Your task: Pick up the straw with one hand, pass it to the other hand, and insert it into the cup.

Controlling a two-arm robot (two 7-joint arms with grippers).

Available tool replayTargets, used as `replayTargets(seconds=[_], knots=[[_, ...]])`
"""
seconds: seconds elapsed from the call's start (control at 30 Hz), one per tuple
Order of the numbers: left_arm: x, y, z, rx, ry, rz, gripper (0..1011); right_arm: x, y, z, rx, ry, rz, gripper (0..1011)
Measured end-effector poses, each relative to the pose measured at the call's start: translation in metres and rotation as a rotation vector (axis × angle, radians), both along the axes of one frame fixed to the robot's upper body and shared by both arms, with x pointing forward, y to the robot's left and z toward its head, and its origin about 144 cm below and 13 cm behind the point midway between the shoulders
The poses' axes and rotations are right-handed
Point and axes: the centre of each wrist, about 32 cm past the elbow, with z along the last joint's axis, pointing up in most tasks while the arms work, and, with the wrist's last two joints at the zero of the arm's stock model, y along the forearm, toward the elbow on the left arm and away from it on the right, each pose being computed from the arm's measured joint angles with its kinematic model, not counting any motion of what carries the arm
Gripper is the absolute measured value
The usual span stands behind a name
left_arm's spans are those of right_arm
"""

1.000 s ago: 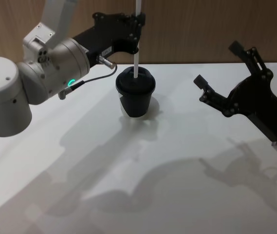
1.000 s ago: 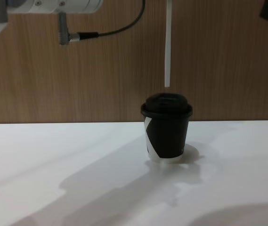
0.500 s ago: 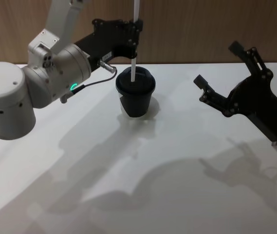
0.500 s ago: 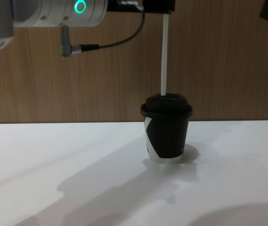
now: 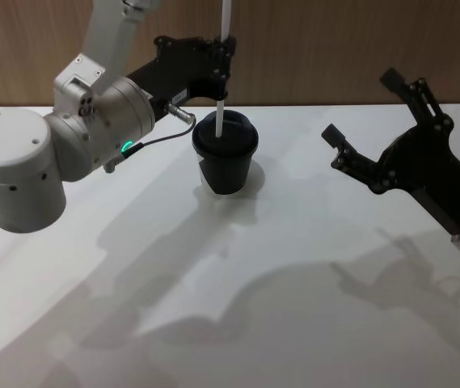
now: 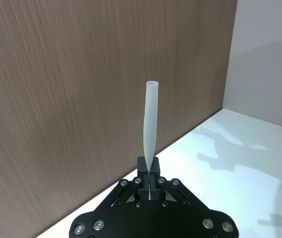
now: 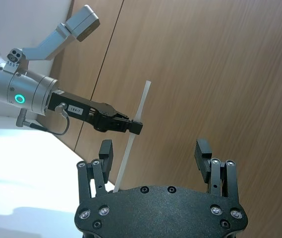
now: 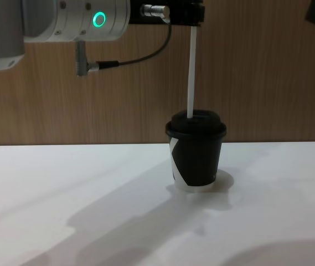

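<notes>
The right gripper (image 5: 375, 133) hangs over the desk (image 5: 294, 307) to the right of the cup (image 5: 225, 158), well apart from it, its fingers (image 7: 105, 150) spread wide and empty. A small white label sits on its body near the wrist; the print is too small to read.

The cup stands upright on the desk, lid on, its white patch facing the chest view. The straw (image 8: 191, 72) stands upright over it, its lower end at the lid's top (image 8: 196, 118); whether the tip has entered the opening cannot be told.

The left gripper (image 5: 223, 58) reaches in above and behind the cup, its fingers closed on the straw partway up, with a length standing free above the grip. The left wrist view shows the straw pinched flat between the fingers (image 6: 149, 174). A small white label on the gripper body, seen in the right wrist view, seems to read "184-7", uncertainly.

Risks, as judgement:
- A tip off the opening would buckle or bend the straw under downward push.
- The light cup could tip or slide under sideways force.
- The flattened grip may let the straw slip or crease.
- Early release could leave the straw leaning or fallen.
</notes>
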Motion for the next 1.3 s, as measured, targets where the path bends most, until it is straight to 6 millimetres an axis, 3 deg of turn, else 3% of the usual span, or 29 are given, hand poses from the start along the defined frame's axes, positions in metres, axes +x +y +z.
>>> replayTargets(seconds=[1.3], knots=[[0.011, -0.004, -0.01, -0.024, 0.042, -0.01, 21, 0.0, 0.0, 0.0, 0.0, 0.0, 0.0, 1001]])
